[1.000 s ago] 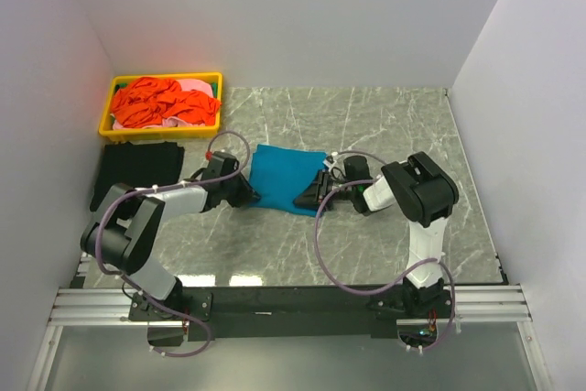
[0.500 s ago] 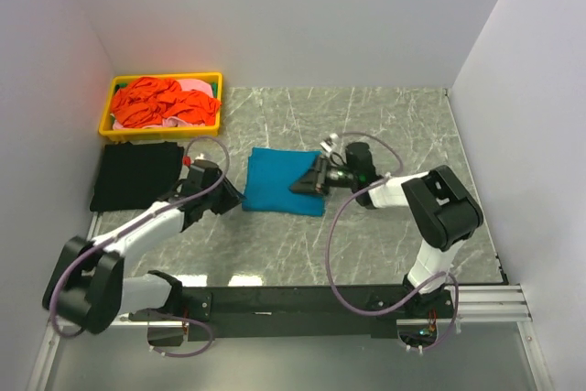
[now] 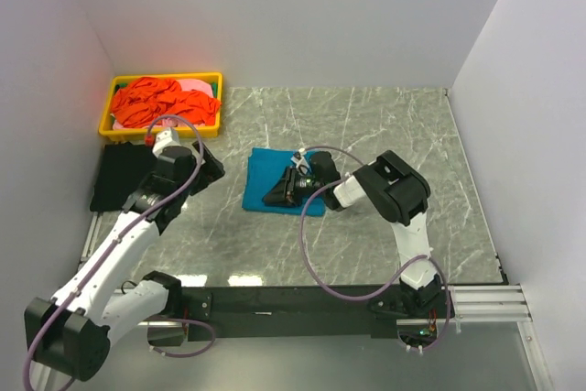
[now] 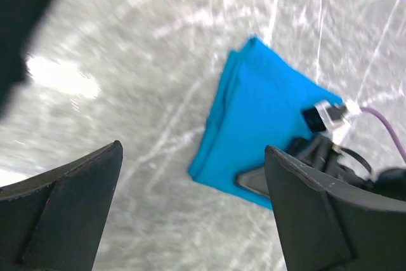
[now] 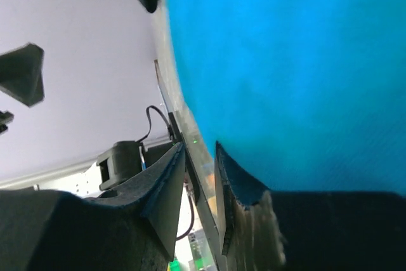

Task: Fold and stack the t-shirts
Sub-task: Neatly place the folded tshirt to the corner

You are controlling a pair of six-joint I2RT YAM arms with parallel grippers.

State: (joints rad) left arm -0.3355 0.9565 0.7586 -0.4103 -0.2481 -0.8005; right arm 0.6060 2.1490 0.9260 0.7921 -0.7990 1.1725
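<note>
A teal-blue t-shirt (image 3: 275,167) lies folded into a rectangle on the marble table, left of middle. My right gripper (image 3: 272,199) rests low on the shirt's near-left part. In the right wrist view its fingers (image 5: 200,150) stand a little apart with nothing between them, and the blue cloth (image 5: 285,61) lies beside one finger. My left gripper (image 3: 209,169) hovers left of the shirt, wide open and empty (image 4: 193,150). To its right are the shirt (image 4: 254,112) and the right gripper (image 4: 254,183). A black t-shirt (image 3: 124,180) lies flat at the far left.
A yellow tray (image 3: 165,77) stands at the back left corner and holds crumpled orange-red t-shirts (image 3: 156,103) and a pink one (image 3: 192,87). White walls close in the table on three sides. The right arm's purple cable (image 3: 311,244) loops over the near table.
The left gripper has let go of the teal shirt's left edge, opened wide and drawn back to the left. The right gripper has slid leftward across the shirt.
</note>
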